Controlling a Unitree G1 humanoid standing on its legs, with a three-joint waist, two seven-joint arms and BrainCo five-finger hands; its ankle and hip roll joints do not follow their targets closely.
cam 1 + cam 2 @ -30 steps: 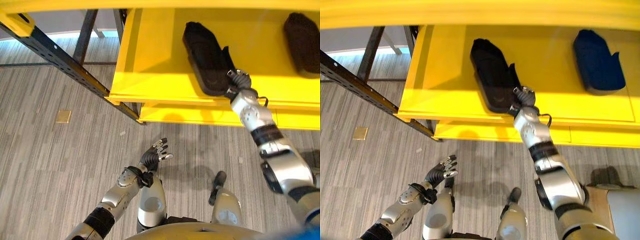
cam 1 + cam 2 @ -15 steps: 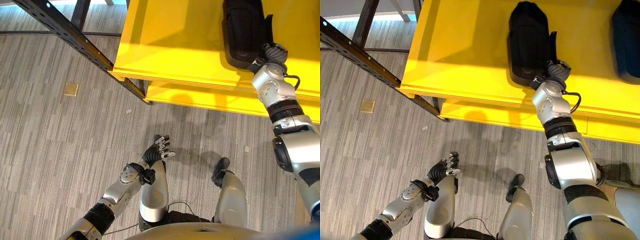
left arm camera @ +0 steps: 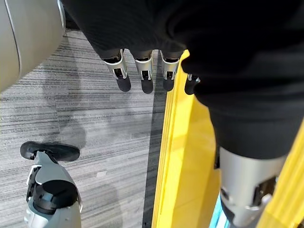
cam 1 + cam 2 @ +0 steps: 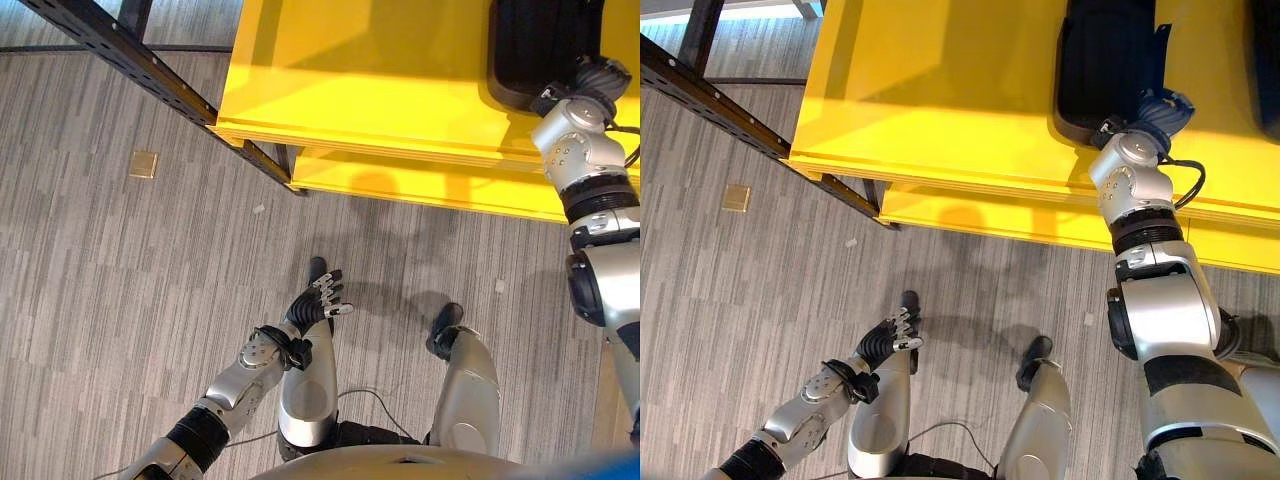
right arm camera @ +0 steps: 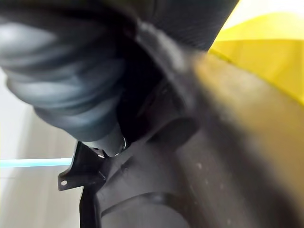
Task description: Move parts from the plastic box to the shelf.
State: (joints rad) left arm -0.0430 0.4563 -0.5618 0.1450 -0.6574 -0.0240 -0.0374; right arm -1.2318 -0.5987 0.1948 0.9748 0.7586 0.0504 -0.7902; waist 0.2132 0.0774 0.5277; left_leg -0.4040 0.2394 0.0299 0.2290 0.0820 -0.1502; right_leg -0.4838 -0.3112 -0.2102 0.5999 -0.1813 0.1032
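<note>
Since a second ago the whole picture has slid: the yellow shelf (image 4: 940, 110) and the black part now sit higher in both eye views, which is the camera shifting. Against the shelf itself the black part (image 4: 1105, 60) has moved to the right and turned, flat on the upper yellow board near its front edge. The right hand (image 4: 1162, 108) stays at the part's near end, its dark ribbed cover against the part's edge. Its fingers, mostly hidden behind the wrist and the part, are clamped on it; the right wrist view shows the black moulded part very close, pressed up by the cover.

The left hand (image 4: 318, 303) hangs low over the grey plank floor (image 4: 120, 280), well apart from the shelf. Its fingers (image 3: 144, 76) are straight and slightly spread, holding nothing, with the shelf's yellow edge just past them in the left wrist view.

A dark perforated rack beam (image 4: 130, 60) runs diagonally to the shelf's corner. A small brass floor plate (image 4: 144, 164) lies on the floor left of the shelf.
</note>
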